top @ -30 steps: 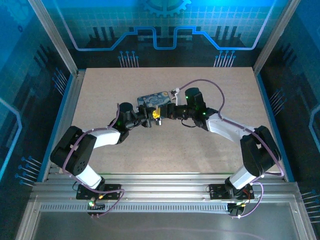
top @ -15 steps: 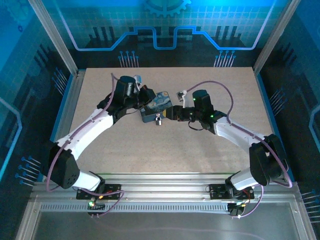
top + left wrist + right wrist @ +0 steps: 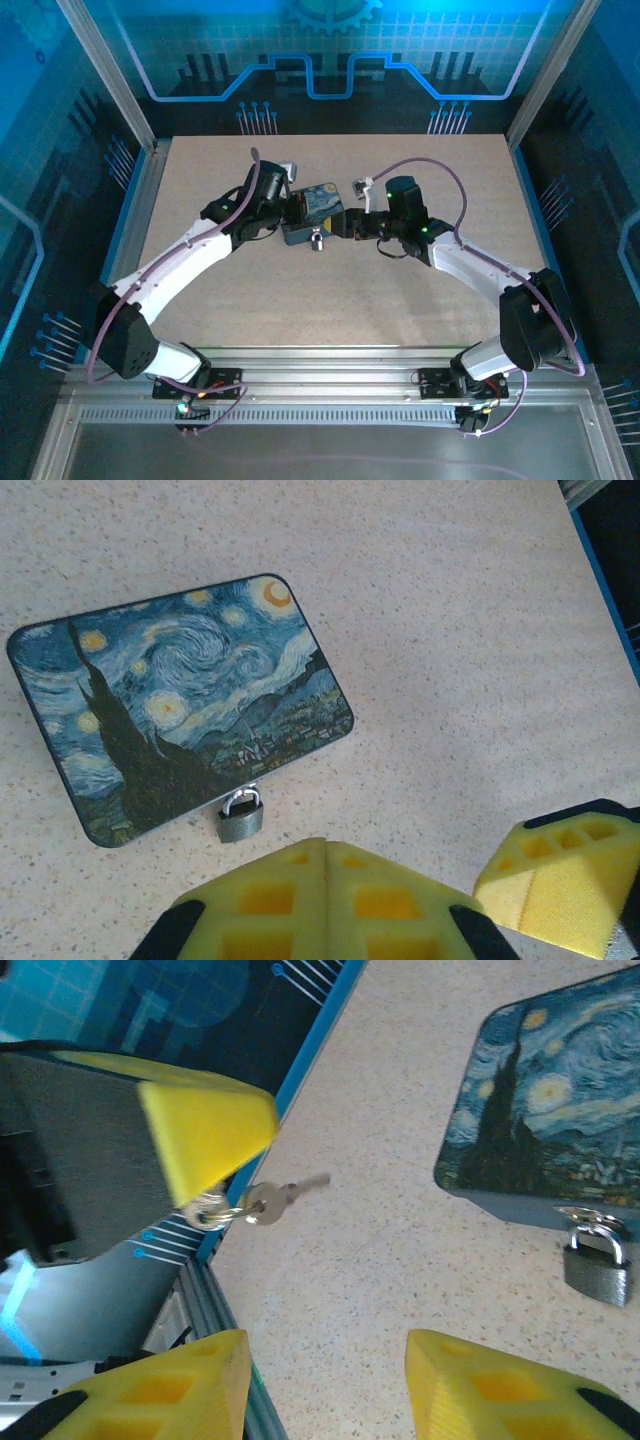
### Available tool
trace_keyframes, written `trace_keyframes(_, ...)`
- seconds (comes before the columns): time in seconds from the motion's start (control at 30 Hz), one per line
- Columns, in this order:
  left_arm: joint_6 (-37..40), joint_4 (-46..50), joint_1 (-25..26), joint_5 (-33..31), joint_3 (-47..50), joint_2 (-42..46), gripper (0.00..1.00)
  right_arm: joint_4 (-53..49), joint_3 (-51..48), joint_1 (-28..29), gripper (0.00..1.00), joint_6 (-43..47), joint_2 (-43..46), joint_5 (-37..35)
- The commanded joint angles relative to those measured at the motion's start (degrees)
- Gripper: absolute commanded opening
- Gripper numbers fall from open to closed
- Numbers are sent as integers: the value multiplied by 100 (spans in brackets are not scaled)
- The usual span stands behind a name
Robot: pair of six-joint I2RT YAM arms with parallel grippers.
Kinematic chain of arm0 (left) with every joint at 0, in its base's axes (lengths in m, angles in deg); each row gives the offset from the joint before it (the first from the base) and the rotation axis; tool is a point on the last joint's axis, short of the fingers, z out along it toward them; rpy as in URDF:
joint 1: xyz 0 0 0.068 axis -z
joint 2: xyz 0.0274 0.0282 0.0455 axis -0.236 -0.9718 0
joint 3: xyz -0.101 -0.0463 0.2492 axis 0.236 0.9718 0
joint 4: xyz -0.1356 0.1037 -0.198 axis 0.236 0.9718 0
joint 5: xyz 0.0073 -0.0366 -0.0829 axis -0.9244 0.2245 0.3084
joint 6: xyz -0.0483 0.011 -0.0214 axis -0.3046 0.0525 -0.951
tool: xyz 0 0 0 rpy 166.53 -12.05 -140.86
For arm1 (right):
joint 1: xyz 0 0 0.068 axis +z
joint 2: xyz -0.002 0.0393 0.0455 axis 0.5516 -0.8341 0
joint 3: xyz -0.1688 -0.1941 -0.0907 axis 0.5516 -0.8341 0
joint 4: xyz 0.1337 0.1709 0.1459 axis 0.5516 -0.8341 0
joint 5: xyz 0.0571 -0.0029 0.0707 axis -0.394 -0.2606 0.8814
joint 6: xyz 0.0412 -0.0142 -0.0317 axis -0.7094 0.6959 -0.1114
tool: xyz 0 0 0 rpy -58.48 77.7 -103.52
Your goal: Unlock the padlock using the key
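Pinching the key [image 3: 285,1196] by its ring, my left gripper [image 3: 325,852] is clamped tight; my right gripper [image 3: 326,1350] stands apart, holding nothing. The padlock [image 3: 597,1260] sits at the tin's [image 3: 540,1130] edge.

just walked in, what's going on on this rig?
The left gripper is shut on a ring with the key dangling from it, near the Starry Night tin. The right gripper hovers open close by. The padlock hangs closed on the tin's front edge; the key is not in it yet.
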State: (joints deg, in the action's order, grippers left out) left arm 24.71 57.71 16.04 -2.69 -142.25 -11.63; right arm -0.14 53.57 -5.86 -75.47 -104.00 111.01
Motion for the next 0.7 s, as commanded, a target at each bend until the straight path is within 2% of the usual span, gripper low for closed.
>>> trace_keyframes(0.0, -29, -489, -118, 712, 298, 211, 0, 487, 9, -28, 44, 38, 39, 494)
trace_keyframes(0.17, -503, -1145, -349, 1330, 672, 287, 0, 1303, -114, -37, 43, -382, -69, 769)
trace_keyframes(0.3, -762, -1422, -433, 1609, 769, 278, 0, 1457, -38, -36, 42, -444, -292, 801)
trace_keyframes(0.67, -1023, -1674, -576, 1914, 906, 313, 0, 2212, -16, 73, 40, -897, -822, 931)
